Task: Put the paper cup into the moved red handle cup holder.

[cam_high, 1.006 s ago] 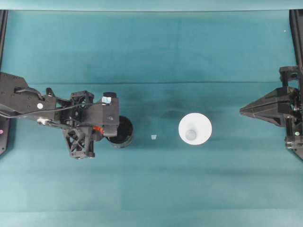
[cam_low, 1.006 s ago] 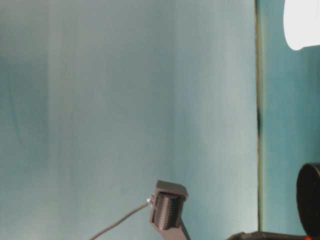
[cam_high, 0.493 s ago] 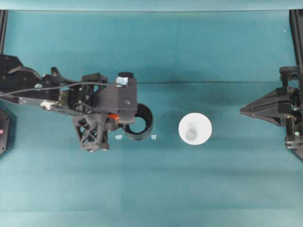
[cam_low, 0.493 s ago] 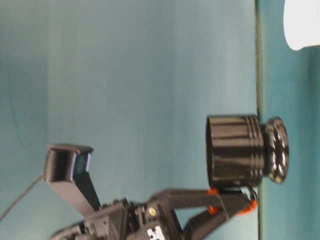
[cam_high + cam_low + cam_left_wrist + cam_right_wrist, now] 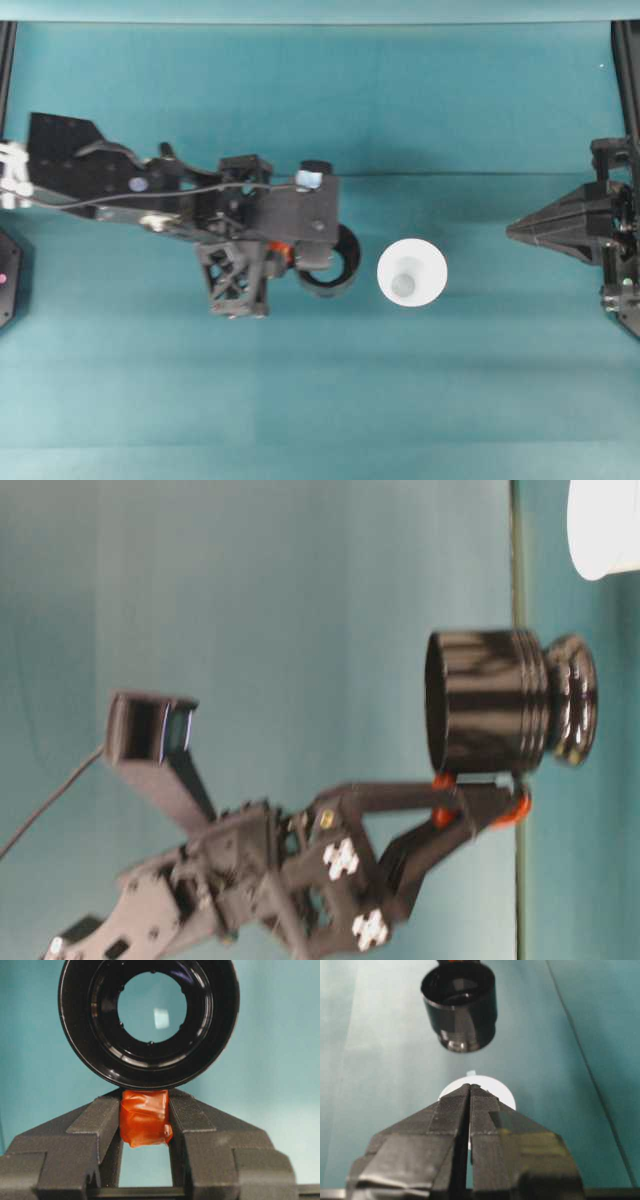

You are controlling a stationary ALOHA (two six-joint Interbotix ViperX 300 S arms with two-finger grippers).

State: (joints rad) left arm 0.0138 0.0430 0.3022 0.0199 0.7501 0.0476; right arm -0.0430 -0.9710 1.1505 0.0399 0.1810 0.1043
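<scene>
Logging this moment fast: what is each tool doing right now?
Left tool: closed on the red handle of the red handle cup holder, lifted off the table.
Right tool: closed, holding nothing.

holder (image 5: 330, 275) left of paper cup (image 5: 411, 272); apart

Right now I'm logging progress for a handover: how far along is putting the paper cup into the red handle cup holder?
Done: the left gripper has clamped the red handle cup holder by its red tab. In hand: it holds the holder off the table, beside the paper cup. Left: set the holder down, then have the right gripper, shut and empty, put the cup standing on the table into it.
</scene>
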